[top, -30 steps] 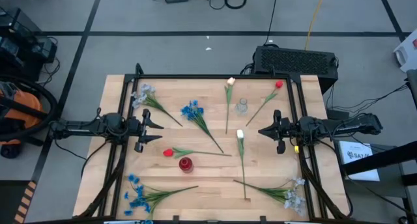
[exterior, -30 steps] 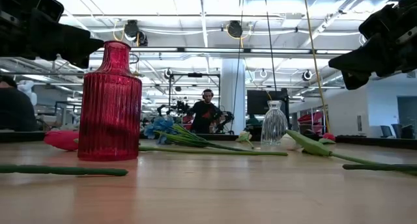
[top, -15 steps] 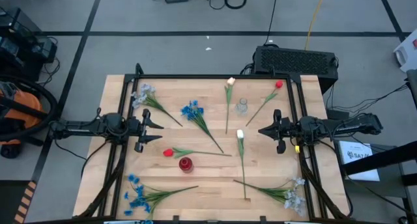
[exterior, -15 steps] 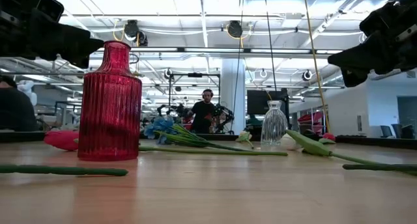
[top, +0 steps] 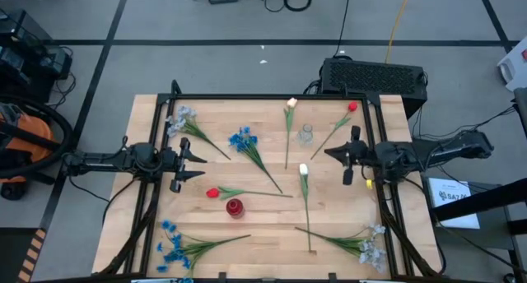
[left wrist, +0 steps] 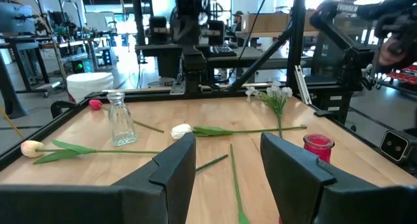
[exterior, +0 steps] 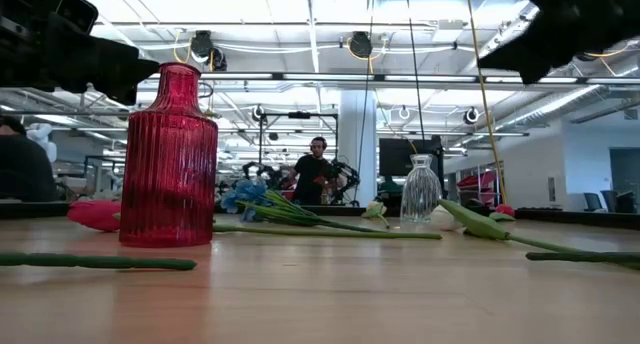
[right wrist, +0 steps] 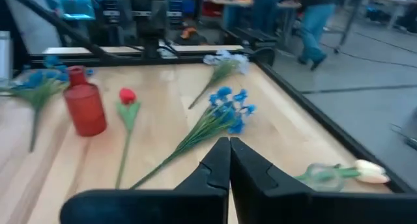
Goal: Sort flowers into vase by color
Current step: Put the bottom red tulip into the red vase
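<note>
Flowers lie flat across the table: a pale spray (top: pixel 183 121), a blue cluster (top: pixel 240 139), a cream tulip (top: pixel 291 104), a red tulip (top: pixel 352 107), a white tulip (top: pixel 303 169), a red tulip (top: pixel 212 192), a blue cluster (top: pixel 171 242) and a pale spray (top: pixel 370 246). A red vase (top: pixel 235 206) and a clear glass vase (top: pixel 305 135) stand upright. My left gripper (top: pixel 198 162) hovers open at the table's left side. My right gripper (top: pixel 328 154) hovers shut, right of the clear vase. Neither touches anything.
A black frame (top: pixel 247 96) rims the table. A black box (top: pixel 375 76) sits beyond the far right corner. There is bare wood between the two grippers around the white tulip's stem (top: pixel 305 201). People stand in the room behind (exterior: pixel 316 174).
My right gripper has risen and shifted a little toward the table's far edge, turning slightly; its fingers stay shut. The left arm and all flowers have kept still.
</note>
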Controlling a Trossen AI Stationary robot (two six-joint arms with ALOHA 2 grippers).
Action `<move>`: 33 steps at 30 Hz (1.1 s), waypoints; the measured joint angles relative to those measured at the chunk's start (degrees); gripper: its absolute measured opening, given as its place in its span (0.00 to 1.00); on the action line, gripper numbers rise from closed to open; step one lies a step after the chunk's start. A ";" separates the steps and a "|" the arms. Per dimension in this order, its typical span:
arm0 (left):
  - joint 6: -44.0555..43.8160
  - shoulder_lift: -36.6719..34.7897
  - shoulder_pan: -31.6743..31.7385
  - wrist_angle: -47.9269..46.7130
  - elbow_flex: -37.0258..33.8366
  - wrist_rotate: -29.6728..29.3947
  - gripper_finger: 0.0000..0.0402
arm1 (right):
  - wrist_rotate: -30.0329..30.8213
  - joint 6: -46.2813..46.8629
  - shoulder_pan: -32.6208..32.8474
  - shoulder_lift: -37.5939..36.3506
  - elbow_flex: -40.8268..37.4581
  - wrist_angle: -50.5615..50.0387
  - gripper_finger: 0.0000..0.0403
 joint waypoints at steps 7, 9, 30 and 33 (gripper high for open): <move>0.00 0.01 0.00 0.00 0.00 0.00 0.45 | 7.76 4.05 3.95 19.15 16.46 -5.15 0.00; 0.00 0.00 0.01 0.00 0.00 0.00 0.45 | 9.09 5.39 5.26 24.60 21.17 -6.98 0.00; 0.00 0.01 0.01 0.00 0.00 0.00 0.45 | -13.41 11.95 -2.16 71.66 63.06 -41.02 0.00; 0.00 0.01 0.01 0.00 0.00 0.00 0.45 | -14.91 10.09 -3.04 76.02 66.07 -40.89 0.03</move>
